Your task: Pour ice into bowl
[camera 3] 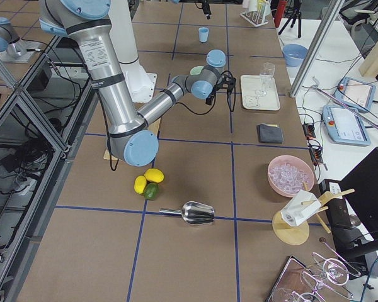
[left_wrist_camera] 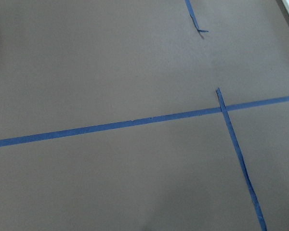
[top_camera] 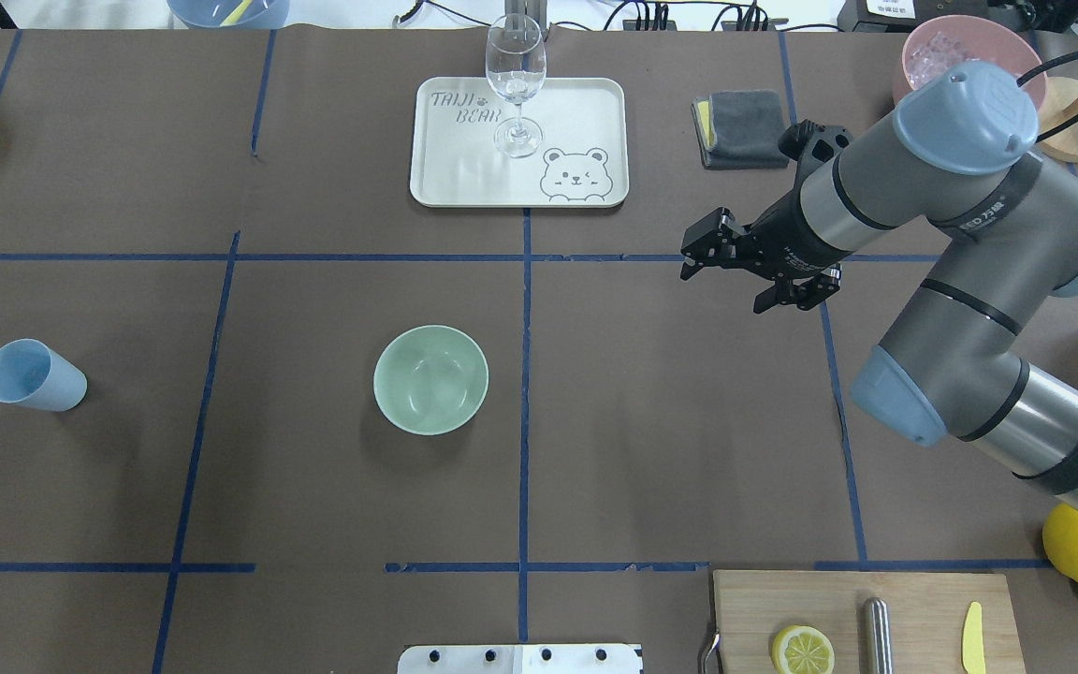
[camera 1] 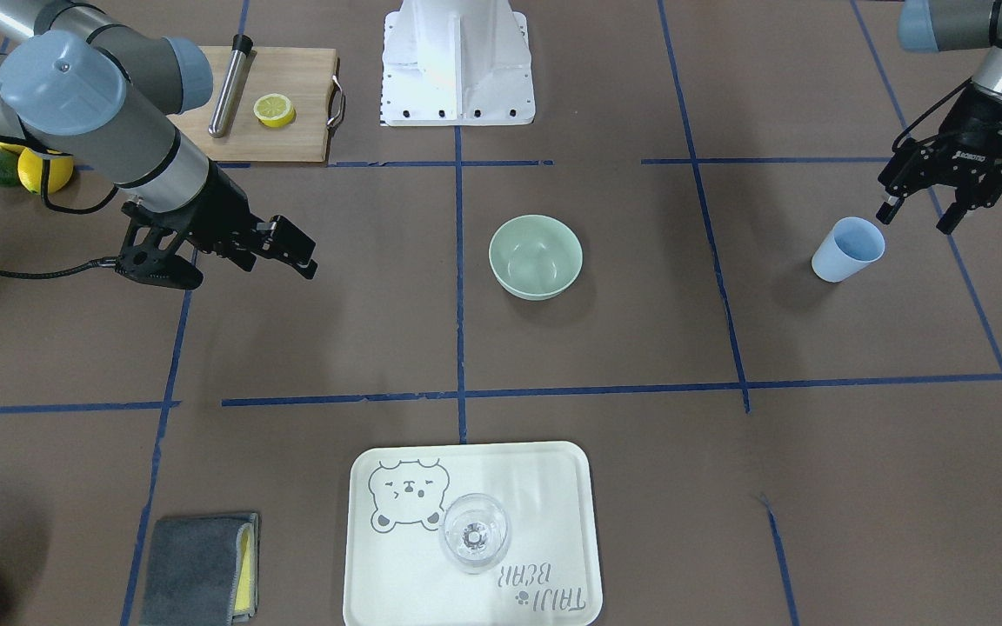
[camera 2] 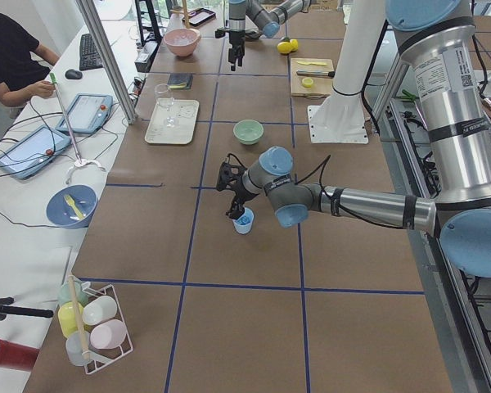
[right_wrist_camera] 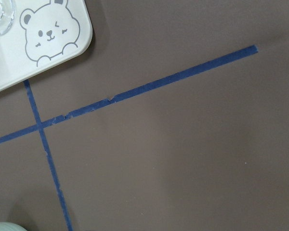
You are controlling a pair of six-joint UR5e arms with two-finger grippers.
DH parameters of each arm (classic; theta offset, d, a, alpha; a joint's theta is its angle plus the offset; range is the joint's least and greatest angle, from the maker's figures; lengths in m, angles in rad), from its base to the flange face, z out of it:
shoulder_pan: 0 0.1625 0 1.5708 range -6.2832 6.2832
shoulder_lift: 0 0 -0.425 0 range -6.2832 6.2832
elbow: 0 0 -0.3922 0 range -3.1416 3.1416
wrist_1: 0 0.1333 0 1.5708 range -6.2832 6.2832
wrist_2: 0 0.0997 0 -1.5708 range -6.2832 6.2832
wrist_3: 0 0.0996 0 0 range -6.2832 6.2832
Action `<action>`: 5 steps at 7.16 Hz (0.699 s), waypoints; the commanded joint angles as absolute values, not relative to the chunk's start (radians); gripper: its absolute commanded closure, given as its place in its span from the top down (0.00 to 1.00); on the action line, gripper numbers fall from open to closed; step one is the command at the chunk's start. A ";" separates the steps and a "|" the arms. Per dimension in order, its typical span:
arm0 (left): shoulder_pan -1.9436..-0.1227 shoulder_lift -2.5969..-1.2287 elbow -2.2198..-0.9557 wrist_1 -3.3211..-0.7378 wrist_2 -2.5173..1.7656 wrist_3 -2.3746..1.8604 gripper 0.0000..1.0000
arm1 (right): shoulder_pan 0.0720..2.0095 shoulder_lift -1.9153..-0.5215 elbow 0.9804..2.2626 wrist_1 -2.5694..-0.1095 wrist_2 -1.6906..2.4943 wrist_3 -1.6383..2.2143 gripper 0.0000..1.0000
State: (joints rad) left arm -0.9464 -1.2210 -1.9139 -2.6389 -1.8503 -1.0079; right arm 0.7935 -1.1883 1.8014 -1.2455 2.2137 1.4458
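Surface [top_camera: 651, 440] of brown paper, gridded with blue tape. Right hand [top_camera: 703, 251] hangs above it near the tray [top_camera: 464, 173] at the operators' edge; its fingers are wide apart. Pink tub [camera 3: 290, 192] of whitish lumps sits in the operators' right corner. Bowl [top_camera: 430, 379] stands upright mid-surface. Left hand [camera 1: 917, 216], fingers wide, hovers close by the blue cup [camera 1: 847, 249] toward the left end.

1. I see my grey, blue-capped left arm [camera 1: 953, 22] holding its black two-finger left gripper [camera 1: 917, 219] fingers down, jaws apart, empty.
2. My matching right arm [top_camera: 969, 281] is bent at the elbow, and its black right gripper [top_camera: 691, 260] points nearly straight down, jaws apart, empty.
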 commanded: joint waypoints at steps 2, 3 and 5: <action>-0.827 -1.043 -1.924 -2.939 -1.573 -1.065 0.98 | 0.787 -1.186 1.802 -1.246 2.206 1.447 1.00; -0.772 -1.043 -1.915 -2.939 -1.501 -1.071 0.98 | 0.787 -1.187 1.804 -1.246 2.206 1.448 1.00; -0.568 -1.039 -1.876 -2.929 -1.168 -1.217 1.00 | 0.769 -1.186 1.802 -1.246 2.165 1.448 1.00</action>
